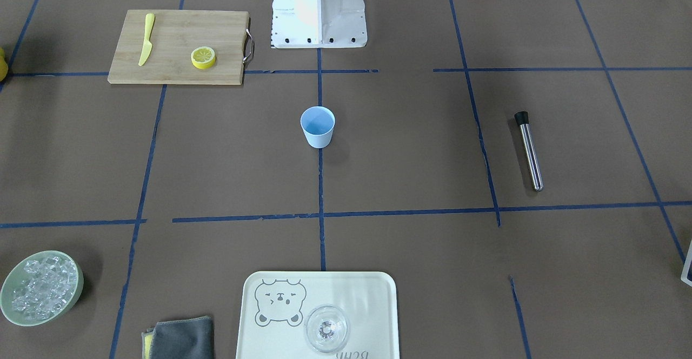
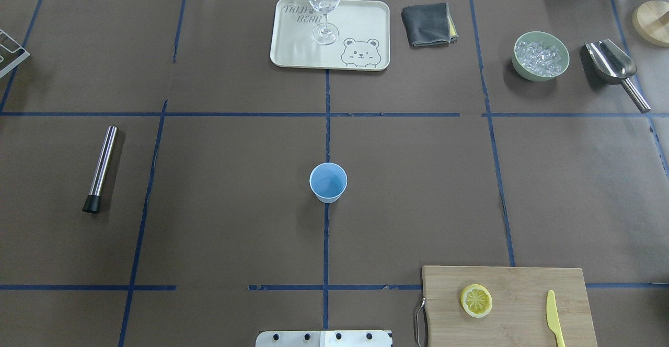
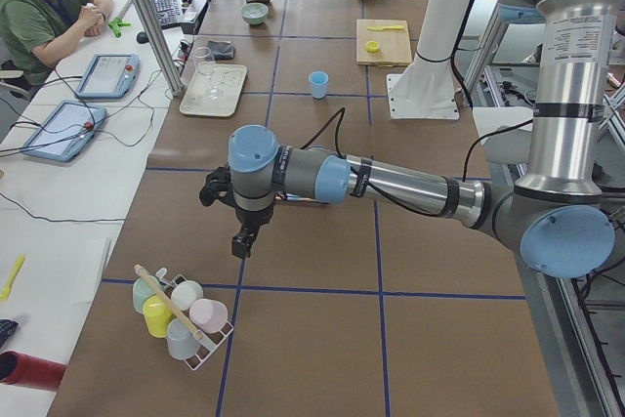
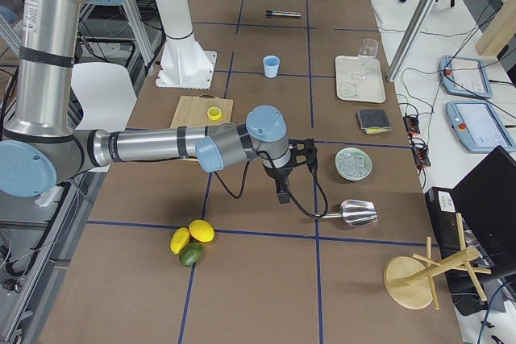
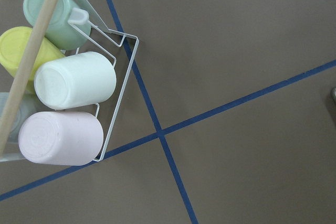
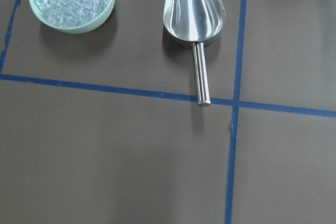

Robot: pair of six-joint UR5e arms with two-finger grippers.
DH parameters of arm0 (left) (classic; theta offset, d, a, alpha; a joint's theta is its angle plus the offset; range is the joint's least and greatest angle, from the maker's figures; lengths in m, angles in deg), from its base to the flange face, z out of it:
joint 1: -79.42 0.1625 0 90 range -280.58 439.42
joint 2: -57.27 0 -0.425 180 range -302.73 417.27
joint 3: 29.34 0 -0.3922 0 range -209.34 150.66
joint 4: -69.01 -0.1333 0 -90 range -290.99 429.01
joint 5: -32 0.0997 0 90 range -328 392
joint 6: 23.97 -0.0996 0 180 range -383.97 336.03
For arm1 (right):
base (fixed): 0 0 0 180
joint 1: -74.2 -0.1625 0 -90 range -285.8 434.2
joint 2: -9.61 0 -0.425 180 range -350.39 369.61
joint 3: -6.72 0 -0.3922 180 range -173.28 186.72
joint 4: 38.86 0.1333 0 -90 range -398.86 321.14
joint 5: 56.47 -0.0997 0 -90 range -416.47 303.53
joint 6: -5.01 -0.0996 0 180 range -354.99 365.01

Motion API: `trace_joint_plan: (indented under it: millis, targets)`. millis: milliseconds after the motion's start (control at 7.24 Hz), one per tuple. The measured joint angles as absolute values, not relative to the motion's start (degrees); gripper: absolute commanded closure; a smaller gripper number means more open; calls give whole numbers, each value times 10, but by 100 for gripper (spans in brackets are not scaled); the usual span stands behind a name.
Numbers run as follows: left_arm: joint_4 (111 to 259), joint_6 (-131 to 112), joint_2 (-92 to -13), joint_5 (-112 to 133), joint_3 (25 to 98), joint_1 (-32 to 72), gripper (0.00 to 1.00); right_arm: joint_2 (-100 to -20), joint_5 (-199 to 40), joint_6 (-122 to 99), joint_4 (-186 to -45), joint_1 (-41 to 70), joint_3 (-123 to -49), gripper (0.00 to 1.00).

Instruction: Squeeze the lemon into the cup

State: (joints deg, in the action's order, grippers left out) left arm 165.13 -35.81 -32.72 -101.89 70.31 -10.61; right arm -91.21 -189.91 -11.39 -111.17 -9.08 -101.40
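The lemon (image 2: 476, 300) lies flat on the cutting board (image 2: 522, 284), nearer the board's far edge, on the half toward the robot's left. The cup (image 2: 328, 182) stands mid-table, well apart from it. The left gripper (image 3: 244, 239) hangs over the table's left end and the right gripper (image 4: 281, 195) over its right end. I can't tell how wide either is, or whether it holds anything. I judge that slice light, soft and slippery, so I'd pinch it across the rind, edge to edge.

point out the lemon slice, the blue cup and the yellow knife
lemon slice (image 2: 476, 300): overhead exterior view, centre of its cut face
blue cup (image 2: 328, 182): overhead exterior view, its inside, seen through the mouth
yellow knife (image 2: 554, 318): overhead exterior view, middle of its length
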Motion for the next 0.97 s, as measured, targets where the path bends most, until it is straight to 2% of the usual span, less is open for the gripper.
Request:
trace_joint_plan:
  millis: [690, 967]
  targets:
    - [1662, -358, -325, -1019, 713, -106, 0, -923, -1758, -337, -1032, 159, -1144, 0]
    - [1677, -357, -326, -1020, 713, -105, 0, -945, -1660, -472, -1031, 306, -1185, 0]
